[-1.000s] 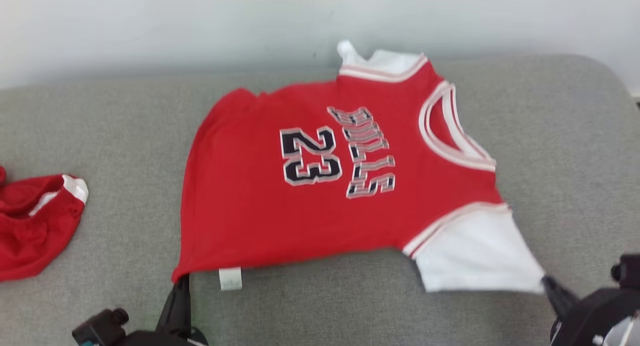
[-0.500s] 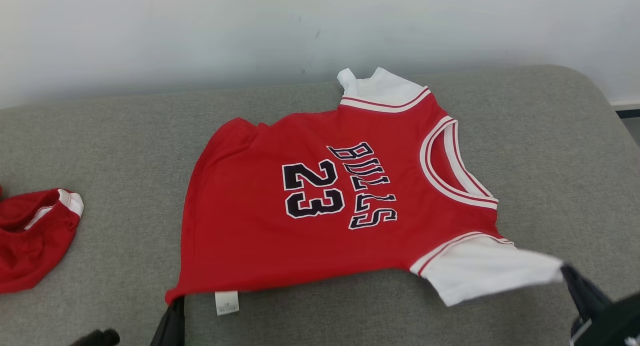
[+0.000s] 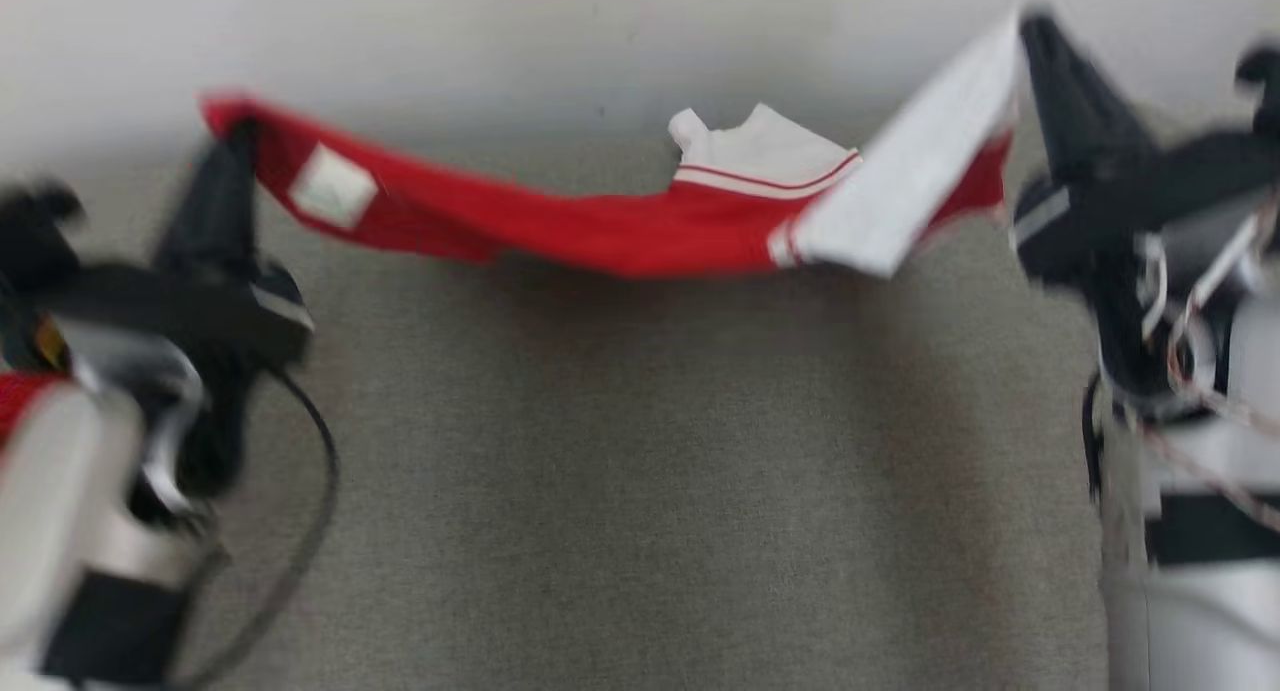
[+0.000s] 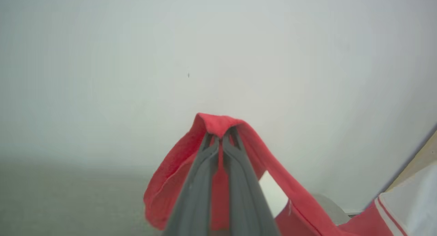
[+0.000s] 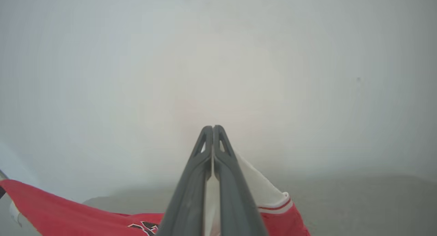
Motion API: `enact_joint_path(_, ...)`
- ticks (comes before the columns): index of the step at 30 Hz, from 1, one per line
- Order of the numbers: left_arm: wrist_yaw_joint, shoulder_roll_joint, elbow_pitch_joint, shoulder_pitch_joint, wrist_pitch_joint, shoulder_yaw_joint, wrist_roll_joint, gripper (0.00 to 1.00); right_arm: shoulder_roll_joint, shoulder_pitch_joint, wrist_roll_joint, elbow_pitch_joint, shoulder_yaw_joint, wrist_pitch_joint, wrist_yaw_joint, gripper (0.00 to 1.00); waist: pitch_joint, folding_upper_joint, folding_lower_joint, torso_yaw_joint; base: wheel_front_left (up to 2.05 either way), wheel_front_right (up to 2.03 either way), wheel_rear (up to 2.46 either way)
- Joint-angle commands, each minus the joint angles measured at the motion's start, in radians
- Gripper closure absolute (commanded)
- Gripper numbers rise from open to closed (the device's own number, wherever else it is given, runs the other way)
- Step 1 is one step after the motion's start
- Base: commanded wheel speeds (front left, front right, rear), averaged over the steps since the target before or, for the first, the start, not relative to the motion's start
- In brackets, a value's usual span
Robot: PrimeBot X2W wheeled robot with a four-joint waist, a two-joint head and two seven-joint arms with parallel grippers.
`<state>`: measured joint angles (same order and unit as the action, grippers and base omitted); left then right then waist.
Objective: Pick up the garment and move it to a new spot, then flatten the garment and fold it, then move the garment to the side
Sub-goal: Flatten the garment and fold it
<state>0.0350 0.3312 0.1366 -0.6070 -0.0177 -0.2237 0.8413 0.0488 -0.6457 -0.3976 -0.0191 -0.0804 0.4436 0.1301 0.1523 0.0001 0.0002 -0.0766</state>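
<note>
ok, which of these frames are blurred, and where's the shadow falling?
Head view: motion-smeared throughout, worst on the left end effector, right end effector and shirt; soft shadow on the cushion beneath the shirt. Left wrist view: fingers fairly crisp, wall hazy. Right wrist view: same, no glare.

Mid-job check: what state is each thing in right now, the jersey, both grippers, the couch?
Red jersey: lifted, strung between both grippers, sagging in the middle.
Left gripper: fingers shut on the jersey's red hem corner, beside the white label.
Right gripper: fingers shut on the jersey's white sleeve.
Grey couch: lies below the hanging jersey.
</note>
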Motion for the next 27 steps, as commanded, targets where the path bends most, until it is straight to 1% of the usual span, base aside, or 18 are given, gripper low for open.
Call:
enact_joint_path(1, -0.002, 0.021, 0.004, -0.036, 0.009, 0.004, -0.02, 1.0, 0.003, -0.042, 0.009, 0.011, 0.004, -0.013, 0.001, 1.0, 0.035, -0.0001, -0.0002, -0.022, 0.0, 0.0, 0.0)
enact_joint_path(2, -0.005, 0.045, 0.012, -0.098, 0.028, 0.004, -0.035, 1.0, 0.002, -0.116, 0.012, 0.043, 0.016, -0.038, 0.001, 1.0, 0.049, -0.0001, -0.0002, -0.031, 0.0, 0.0, 0.0)
enact_joint_path(4, -0.025, 0.093, 0.026, -0.209, 0.073, -0.002, -0.058, 1.0, 0.002, -0.262, 0.037, 0.115, 0.023, -0.108, 0.001, 1.0, 0.076, -0.0001, -0.0002, -0.052, 0.0, 0.0, 0.0)
enact_joint_path(7, -0.052, 0.159, 0.036, -0.343, 0.131, 0.002, -0.076, 1.0, 0.002, -0.453, 0.059, 0.244, 0.0, -0.239, 0.001, 1.0, 0.125, -0.0001, -0.0002, -0.082, 0.0, 0.0, 0.0)
enact_joint_path(9, -0.066, 0.177, 0.036, -0.415, 0.15, 0.016, -0.066, 1.0, 0.0, -0.562, 0.086, 0.316, -0.005, -0.309, 0.001, 1.0, 0.152, -0.0001, -0.0002, -0.088, 0.0, 0.0, 0.0)
enact_joint_path(11, -0.067, 0.188, 0.028, -0.481, 0.143, 0.043, -0.053, 1.0, 0.002, -0.653, 0.123, 0.368, -0.022, -0.373, 0.001, 1.0, 0.177, -0.0001, -0.0002, -0.091, 0.0, 0.0, 0.0)
enact_joint_path(12, -0.066, 0.183, 0.029, -0.504, 0.142, 0.056, -0.038, 1.0, 0.003, -0.686, 0.144, 0.393, -0.028, -0.396, 0.001, 1.0, 0.187, -0.0001, -0.0002, -0.092, 0.0, 0.0, 0.0)
enact_joint_path(14, -0.08, 0.197, 0.034, -0.526, 0.172, 0.04, -0.045, 1.0, 0.001, -0.737, 0.165, 0.443, -0.036, -0.41, 0.001, 1.0, 0.21, -0.0001, -0.0002, -0.088, 0.0, 0.0, 0.0)
enact_joint_path(15, -0.079, 0.201, 0.036, -0.539, 0.178, 0.038, -0.048, 1.0, 0.003, -0.761, 0.174, 0.464, -0.038, -0.411, 0.001, 1.0, 0.224, -0.0001, -0.0002, -0.086, 0.0, 0.0, 0.0)
enact_joint_path(18, -0.063, 0.18, 0.042, -0.572, 0.179, 0.05, -0.025, 1.0, 0.018, -0.824, 0.184, 0.509, -0.041, -0.405, 0.001, 1.0, 0.281, -0.0001, -0.0002, -0.077, 0.0, 0.0, 0.0)
enact_joint_path(19, -0.055, 0.169, 0.051, -0.592, 0.171, 0.053, -0.023, 1.0, 0.022, -0.859, 0.178, 0.533, -0.051, -0.416, 0.001, 1.0, 0.324, -0.0001, -0.0002, -0.073, 0.0, 0.0, 0.0)
enact_joint_path(21, -0.048, 0.163, 0.061, -0.62, 0.157, 0.05, -0.039, 1.0, 0.024, -0.896, 0.195, 0.549, -0.056, -0.439, 0.001, 1.0, 0.371, -0.0001, -0.0002, -0.071, 0.0, 0.0, 0.0)
enact_joint_path(23, -0.039, 0.146, 0.072, -0.66, 0.115, 0.056, -0.056, 1.0, 0.022, -0.932, 0.211, 0.567, -0.067, -0.487, 0.001, 1.0, 0.406, -0.0001, -0.0002, -0.07, 0.0, 0.0, 0.0)
enact_joint_path(25, -0.027, 0.123, 0.085, -0.71, 0.054, 0.072, -0.07, 1.0, 0.02, -0.977, 0.238, 0.578, -0.087, -0.558, 0.001, 1.0, 0.434, -0.0001, -0.0002, -0.067, 0.0, 0.0, 0.0)
enact_joint_path(27, -0.029, 0.098, 0.099, -0.761, -0.017, 0.076, -0.093, 1.0, 0.018, -1.027, 0.264, 0.586, -0.111, -0.643, 0.001, 1.0, 0.456, -0.0001, -0.0002, -0.06, 0.0, 0.0, 0.0)
